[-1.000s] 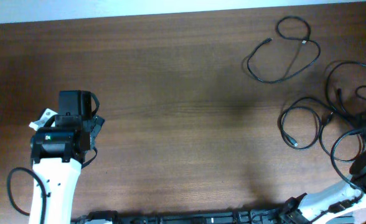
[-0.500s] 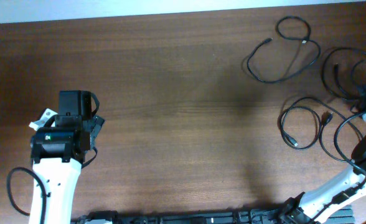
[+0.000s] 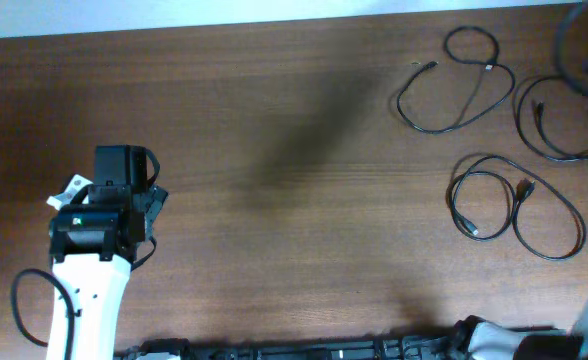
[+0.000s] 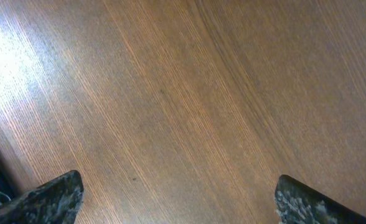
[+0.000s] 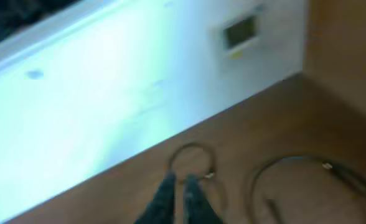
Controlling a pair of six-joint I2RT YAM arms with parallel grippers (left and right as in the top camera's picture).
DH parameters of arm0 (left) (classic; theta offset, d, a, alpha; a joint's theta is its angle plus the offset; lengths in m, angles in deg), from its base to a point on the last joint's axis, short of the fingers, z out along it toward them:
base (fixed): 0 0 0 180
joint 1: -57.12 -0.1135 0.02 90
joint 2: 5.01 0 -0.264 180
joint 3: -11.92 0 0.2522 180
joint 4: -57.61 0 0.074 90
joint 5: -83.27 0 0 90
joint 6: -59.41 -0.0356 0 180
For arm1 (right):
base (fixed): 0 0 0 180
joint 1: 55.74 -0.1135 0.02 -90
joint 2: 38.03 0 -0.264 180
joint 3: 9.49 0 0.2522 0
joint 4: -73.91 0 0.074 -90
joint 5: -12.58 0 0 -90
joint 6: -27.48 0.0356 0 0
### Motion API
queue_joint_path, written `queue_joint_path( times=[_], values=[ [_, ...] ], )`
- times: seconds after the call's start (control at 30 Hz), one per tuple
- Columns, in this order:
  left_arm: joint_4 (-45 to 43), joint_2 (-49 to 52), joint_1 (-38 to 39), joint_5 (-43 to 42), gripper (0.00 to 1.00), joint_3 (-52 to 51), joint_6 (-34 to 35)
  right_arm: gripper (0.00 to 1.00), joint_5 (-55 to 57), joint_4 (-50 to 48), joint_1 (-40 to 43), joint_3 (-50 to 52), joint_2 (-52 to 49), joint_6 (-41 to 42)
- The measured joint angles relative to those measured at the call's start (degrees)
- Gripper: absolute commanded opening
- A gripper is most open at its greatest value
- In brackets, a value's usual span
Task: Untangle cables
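At the near edge of the table (image 3: pixel 274 150), both arms are being cut off by the frame. Only a white stub of the right arm (image 3: pixel 499 340) is showing there, and the rest is appearing as a dark blur in the far right corner. The left arm (image 3: pixel 84 290) is reaching straight out from the near left corner. The left gripper (image 3: pixel 121 168) is pointing down at bare wood, and its fingers (image 4: pixel 52 196) are standing wide apart with nothing between them.

The cables are all lying separate on the right side of the table, well apart from the left gripper. The nearest cable (image 3: pixel 517 205) is lying in two joined loops. Beyond it, the second cable (image 3: pixel 559 118) is running off the right edge, and the blurred arm is partly covering it. The farthest cable (image 3: pixel 456 85) is curling in an open loop near the table's far edge.

The right wrist view is smeared by motion. The right gripper (image 5: pixel 179 186) is hanging high above the table, its dark fingers drawn nearly together, with nothing visible between them. Two cable loops are showing past them, but which cables they are cannot be told. Farther off, a white wall (image 5: pixel 108 93) is rising behind the table, and it is carrying a small panel (image 5: pixel 241 31) too blurred to read.
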Motion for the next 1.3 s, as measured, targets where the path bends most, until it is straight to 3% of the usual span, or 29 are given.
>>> queue_joint_path(
  times=[0.1,0.17,0.37,0.6,0.63,0.7,0.73,0.83,1.13,1.3],
  values=[
    [0.0,0.0,0.0,0.0,0.99,0.0,0.0,0.25,-0.4,12.0,-10.9,-0.2,4.6,-2.8],
    [0.0,0.0,0.0,0.0,0.99,0.0,0.0,0.25,-0.6,17.6,-14.0,-0.3,6.1,-3.7],
    [0.0,0.0,0.0,0.0,0.99,0.0,0.0,0.25,-0.4,34.6,-14.8,-0.2,16.9,-8.1],
    [0.2,0.0,0.0,0.0,0.99,0.0,0.0,0.29,-0.3,47.7,-14.8,4.7,41.4,-9.3],
    [0.2,0.0,0.0,0.0,0.99,0.0,0.0,0.39,-0.3,49.8,-14.8,5.9,45.5,-9.3],
    [0.0,0.0,0.0,0.0,0.99,0.0,0.0,0.87,-0.3,53.0,-14.8,7.1,50.7,-9.4],
    [0.0,0.0,0.0,0.0,0.99,0.0,0.0,0.97,-0.2,57.7,-14.8,7.4,56.9,-9.4],
    [0.0,0.0,0.0,0.0,0.99,0.0,0.0,0.97,-0.2,64.5,-14.8,7.5,62.8,-9.7],
    [0.0,0.0,0.0,0.0,0.99,0.0,0.0,0.97,2.7,66.3,-14.8,7.6,64.5,-9.8],
    [0.1,0.0,0.0,0.0,0.99,0.0,0.0,0.98,3.1,56.9,-14.8,14.2,64.9,-12.6]
  ],
)
